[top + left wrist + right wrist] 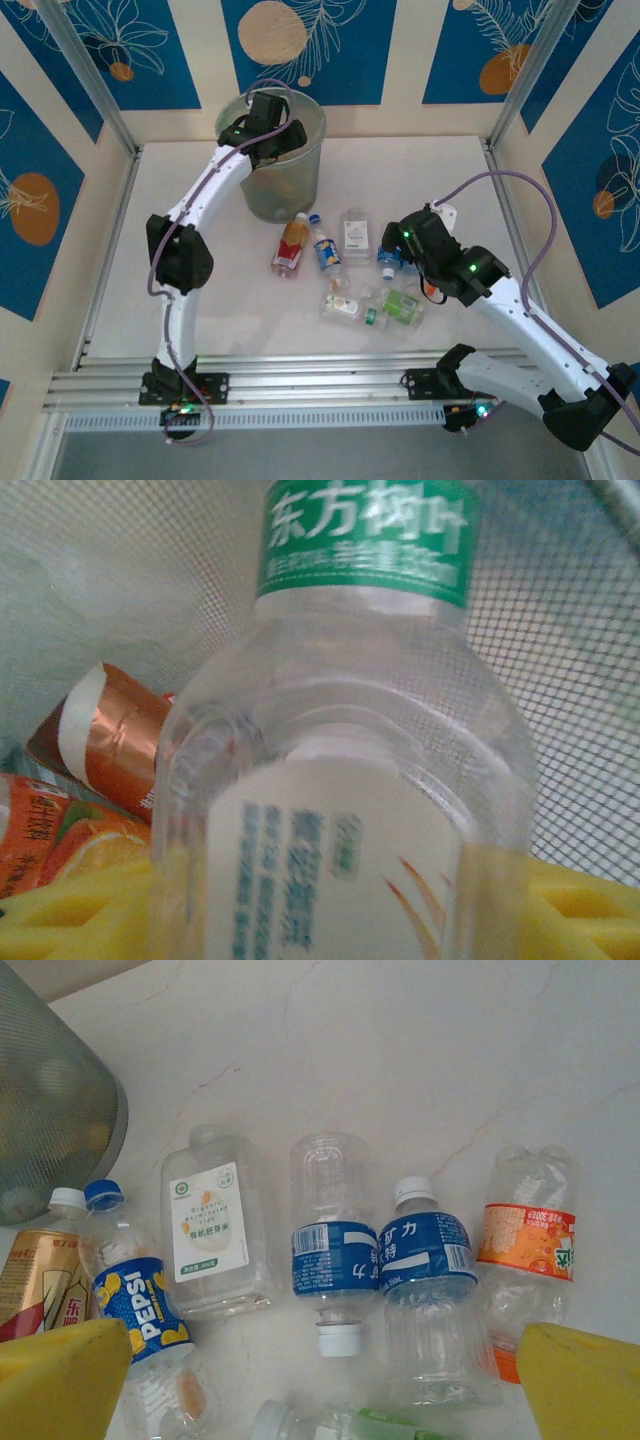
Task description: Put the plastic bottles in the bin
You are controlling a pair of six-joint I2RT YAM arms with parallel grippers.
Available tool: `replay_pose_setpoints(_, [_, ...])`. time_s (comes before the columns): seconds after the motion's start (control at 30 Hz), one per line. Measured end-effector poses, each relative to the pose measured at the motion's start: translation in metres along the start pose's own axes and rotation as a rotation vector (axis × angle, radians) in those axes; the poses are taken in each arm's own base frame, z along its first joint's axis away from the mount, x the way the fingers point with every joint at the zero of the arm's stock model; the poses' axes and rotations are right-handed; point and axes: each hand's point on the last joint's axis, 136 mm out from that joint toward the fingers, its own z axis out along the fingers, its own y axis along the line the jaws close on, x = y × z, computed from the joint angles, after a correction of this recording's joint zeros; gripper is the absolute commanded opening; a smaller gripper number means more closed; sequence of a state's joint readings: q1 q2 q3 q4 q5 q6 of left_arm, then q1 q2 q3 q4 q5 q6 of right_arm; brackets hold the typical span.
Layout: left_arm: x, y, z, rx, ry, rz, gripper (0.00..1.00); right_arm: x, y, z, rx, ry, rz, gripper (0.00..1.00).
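We are holding our left gripper (268, 128) down inside the bin (300, 190) at the far side of the table (450, 165). There a clear bottle (350, 690) with a green neck band is sitting between the yellow fingers (70, 915), and we cannot tell whether they are pinching it or merely flanking it. An orange-labelled bottle (40, 830) and a copper-labelled bottle (115, 740) are lying beneath it. Our right gripper (320, 1360) is hovering, jaws spread wide, over bottles lying flat side by side on the table: a Pepsi bottle (135, 1300), a square bottle (210, 1225), two blue-labelled bottles (335, 1255) and an orange-banded bottle (527, 1240).
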State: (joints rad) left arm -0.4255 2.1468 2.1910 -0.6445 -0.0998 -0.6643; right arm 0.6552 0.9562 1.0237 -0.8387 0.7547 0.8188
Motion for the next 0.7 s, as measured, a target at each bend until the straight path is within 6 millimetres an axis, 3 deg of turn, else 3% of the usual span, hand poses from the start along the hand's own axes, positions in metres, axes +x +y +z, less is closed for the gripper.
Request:
replay_pose_setpoints(0.2, [0.007,-0.003,0.008,0.032,0.037,-0.016,0.80,0.002,0.003,0.005,0.011,0.017,-0.011,0.99])
replay_pose_setpoints(0.47, [0.008,-0.007,0.008,0.057,0.052,-0.021,0.80,0.002,0.012,0.010,0.014,0.049,-0.031,0.99])
replay_pose_setpoints(0.7, [0.003,-0.005,0.009,0.056,0.043,-0.022,0.64,-0.001,0.016,0.012,0.020,0.056,-0.036,0.99])
